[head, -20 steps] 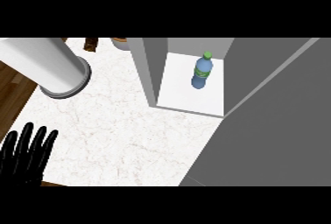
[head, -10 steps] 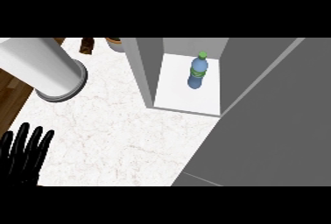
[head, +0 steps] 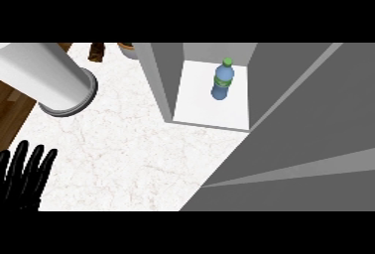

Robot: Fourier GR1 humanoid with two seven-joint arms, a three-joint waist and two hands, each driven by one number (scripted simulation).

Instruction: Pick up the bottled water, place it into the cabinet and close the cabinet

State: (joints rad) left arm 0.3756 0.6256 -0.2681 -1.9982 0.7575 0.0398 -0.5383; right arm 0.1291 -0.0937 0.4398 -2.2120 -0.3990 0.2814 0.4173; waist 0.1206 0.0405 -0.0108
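Note:
The bottled water, blue with a green cap, stands upright on the white floor of the open cabinet at the upper middle. A large grey cabinet door slants across the right and lower right, and its edge reaches the cabinet's front corner. My left hand rests open at the lower left edge with its fingers up, far from the bottle. My right hand does not show.
A big white cylinder with a grey rim lies at the upper left of the marble counter. Small brown items sit at the back edge. Wooden floor shows beyond the counter's left edge.
The grey door's edge has swung leftward and now covers more of the counter. My left hand has shifted slightly toward the left edge. The bottle stays put.

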